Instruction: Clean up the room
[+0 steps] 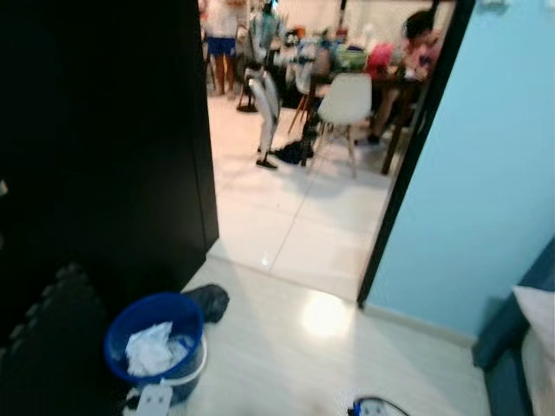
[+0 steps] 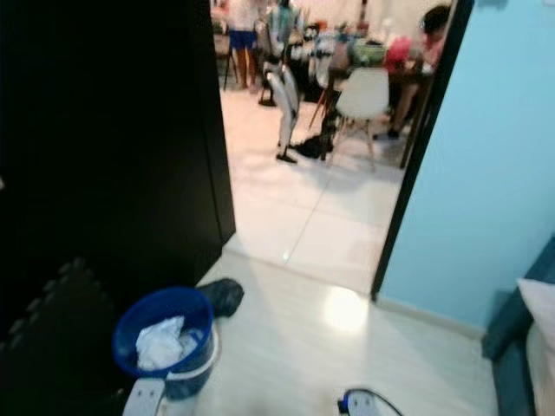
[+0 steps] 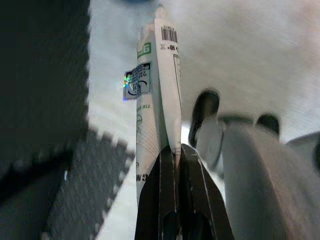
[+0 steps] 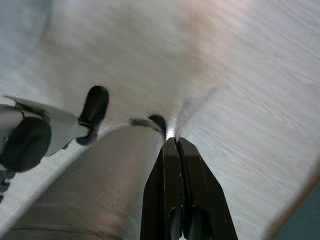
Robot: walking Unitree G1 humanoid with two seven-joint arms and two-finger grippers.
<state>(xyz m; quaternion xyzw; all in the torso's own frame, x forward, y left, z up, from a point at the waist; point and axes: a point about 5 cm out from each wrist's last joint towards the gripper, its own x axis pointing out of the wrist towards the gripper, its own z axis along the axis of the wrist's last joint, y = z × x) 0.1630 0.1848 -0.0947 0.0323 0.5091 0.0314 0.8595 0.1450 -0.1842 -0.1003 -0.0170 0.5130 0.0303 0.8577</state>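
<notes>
My left gripper (image 3: pixel 172 150) is shut on a white tube (image 3: pixel 155 90) with a barcode and printed labels, held low over the pale floor beside a dark puzzle mat (image 3: pixel 85 180). A blue bin (image 1: pixel 156 342) with crumpled white paper inside stands on the floor at the lower left. A dark crumpled cloth (image 1: pixel 208 302) lies just behind it. A white shape (image 1: pixel 154 400) shows at the picture's bottom edge, right in front of the bin. My right gripper (image 4: pixel 172 142) is shut on a thin, clear piece of plastic, hanging over bare floor next to my leg (image 4: pixel 90 170).
A tall black door (image 1: pixel 104 147) fills the left. A doorway leads to a tiled room with a white chair (image 1: pixel 345 100), a table, people and another robot (image 1: pixel 264 104). A light blue wall (image 1: pixel 486 173) and a blue sofa (image 1: pixel 512 347) stand at the right.
</notes>
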